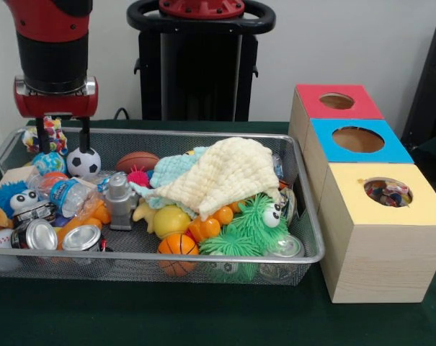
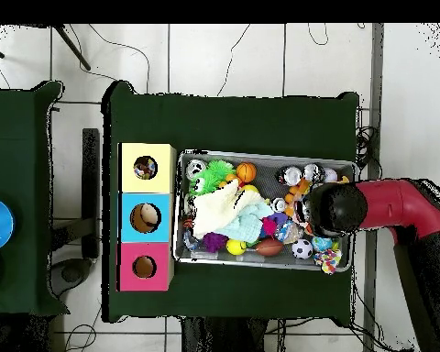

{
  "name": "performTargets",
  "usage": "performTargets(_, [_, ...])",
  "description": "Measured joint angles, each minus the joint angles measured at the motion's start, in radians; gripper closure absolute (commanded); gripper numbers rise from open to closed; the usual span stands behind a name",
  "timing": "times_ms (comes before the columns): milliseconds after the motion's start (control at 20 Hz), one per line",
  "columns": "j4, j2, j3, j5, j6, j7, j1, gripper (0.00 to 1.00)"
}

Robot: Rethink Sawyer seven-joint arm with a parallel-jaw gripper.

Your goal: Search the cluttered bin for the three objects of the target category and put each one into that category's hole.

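Observation:
The wire mesh bin (image 1: 203,258) lies on the green table, full of toys; in the overhead view its rim (image 2: 260,154) shows too. One white cloth piece with bright spots (image 1: 53,135) lies in the bin's far left corner, and shows in the overhead view (image 2: 329,264). My gripper (image 1: 62,138) hangs open over the bin's left part, nearer the front than that corner, its fingers in front of the cloth, not closed on it. In the overhead view the arm (image 2: 338,209) hides the gripper. The yellow-topped box's hole (image 1: 388,192) shows spotted cloth inside; it also shows in the overhead view (image 2: 145,167).
A pale-yellow waffle cloth (image 1: 225,173) drapes over a mint-green cloth (image 1: 171,169) mid-bin. A soccer ball (image 1: 83,162), football (image 1: 137,160), basketball (image 1: 178,252), green fuzzy toy (image 1: 254,223) and cans (image 1: 81,238) lie around. Blue-topped (image 1: 358,139) and red-topped (image 1: 336,101) boxes stand behind the yellow one.

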Motion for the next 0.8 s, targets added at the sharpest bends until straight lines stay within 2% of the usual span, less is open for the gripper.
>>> performTargets(350, [0.000,-0.016,-0.006,0.000,0.000,0.000,0.000,0.00])
performTargets(800, [0.000,-0.073,-0.025,0.000,0.000,0.000,-0.003,0.00])
